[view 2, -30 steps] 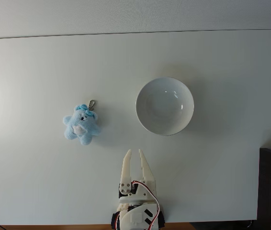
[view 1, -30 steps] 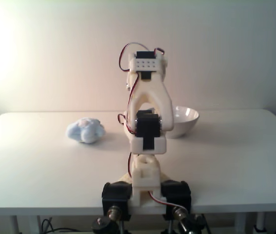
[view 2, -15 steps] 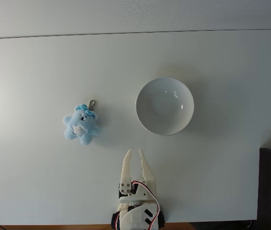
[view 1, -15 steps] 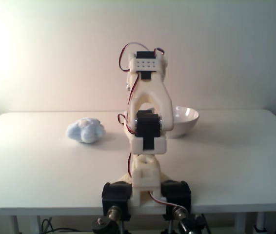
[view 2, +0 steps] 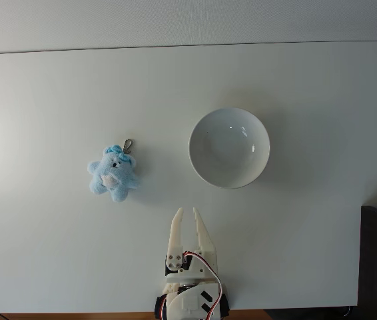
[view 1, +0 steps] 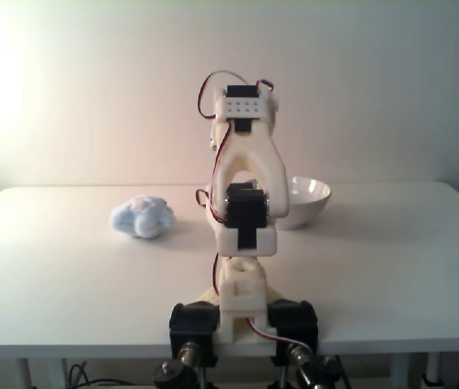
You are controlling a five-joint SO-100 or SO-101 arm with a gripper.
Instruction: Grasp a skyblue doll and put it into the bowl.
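From above, the gripper (view 2: 187, 212) sits near the table's (view 2: 322, 100) bottom edge, its fingers parted by a narrow gap and holding nothing. The skyblue doll (view 2: 112, 175) lies up-left of it, well apart from the bowl (view 2: 229, 148) on the right. In the front-on fixed view the arm (view 1: 244, 203) hides the bowl's (view 1: 311, 200) left part, and the doll (view 1: 143, 217) is a blurred lump.
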